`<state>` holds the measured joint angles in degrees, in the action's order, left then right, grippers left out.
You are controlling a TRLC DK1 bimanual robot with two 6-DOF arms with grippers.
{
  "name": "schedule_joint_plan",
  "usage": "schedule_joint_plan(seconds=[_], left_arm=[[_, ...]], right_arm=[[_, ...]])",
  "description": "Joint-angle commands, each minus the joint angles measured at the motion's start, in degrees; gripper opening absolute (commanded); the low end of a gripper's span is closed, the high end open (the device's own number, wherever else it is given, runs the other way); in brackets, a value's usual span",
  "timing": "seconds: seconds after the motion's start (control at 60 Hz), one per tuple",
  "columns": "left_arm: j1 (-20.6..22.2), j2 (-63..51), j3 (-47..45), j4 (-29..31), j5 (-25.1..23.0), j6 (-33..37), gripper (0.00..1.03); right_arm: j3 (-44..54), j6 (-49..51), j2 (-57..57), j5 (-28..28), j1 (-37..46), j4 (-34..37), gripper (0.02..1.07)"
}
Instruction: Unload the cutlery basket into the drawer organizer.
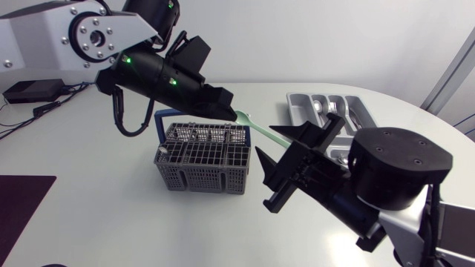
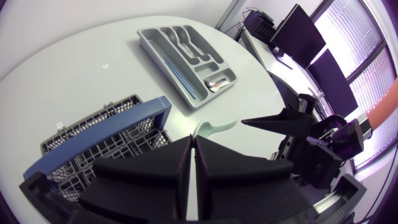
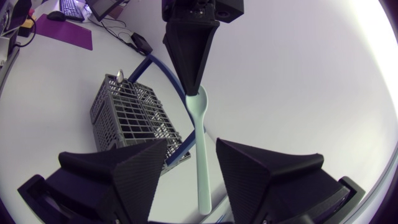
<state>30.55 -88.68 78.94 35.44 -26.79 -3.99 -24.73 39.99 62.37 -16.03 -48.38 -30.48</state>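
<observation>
Left end effector (image 1: 228,111) clenches a mint spoon (image 1: 261,128) near the basket (image 1: 204,159), where a metal utensil (image 1: 160,149) shows. Right end effector (image 3: 191,144) gapes around the spoon's handle. The organizer (image 1: 297,100) holds metal cutlery (image 1: 334,110).

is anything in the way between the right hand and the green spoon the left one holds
Nothing visible does. The left hand grips the green spoon near its bowl, and the handle lies in the open gap of the right hand.
</observation>
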Motion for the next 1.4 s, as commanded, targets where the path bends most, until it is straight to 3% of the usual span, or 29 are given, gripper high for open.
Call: schedule_joint_plan(seconds=[0.0, 0.183, 0.4, 1.167, 1.283, 1.383], left_arm=[[1.1, -0.96, 2.45, 0.77, -0.81, -2.87, 0.03], [2.77, -0.96, 2.54, 1.56, -0.81, -3.83, 0.03], [2.5, -1.67, 2.27, 1.56, -0.81, -3.83, 0.03], [3.91, 0.09, -0.1, 1.47, -1.08, -4.71, 0.04], [3.64, 0.88, 0.43, 1.39, -1.25, -4.8, 0.31], [2.24, 1.94, 1.92, 1.3, -1.16, -4.54, 0.66]], right_arm=[[0.82, 1.94, 1.7, -1.11, -0.31, -2.39, 0.48], [-0.58, 2.9, 4.25, -1.02, 0.13, -3.89, 0.46], [-0.67, 3.87, 5.22, -1.11, 0.39, -5.56, 0.26], [-0.67, 4.05, 5.57, -1.11, 0.83, -5.2, 0.12], [-0.14, 4.13, 4.87, -0.93, 0.83, -5.03, 0.12], [0.74, 4.57, 3.46, -0.4, 0.83, -4.94, 0.12]])
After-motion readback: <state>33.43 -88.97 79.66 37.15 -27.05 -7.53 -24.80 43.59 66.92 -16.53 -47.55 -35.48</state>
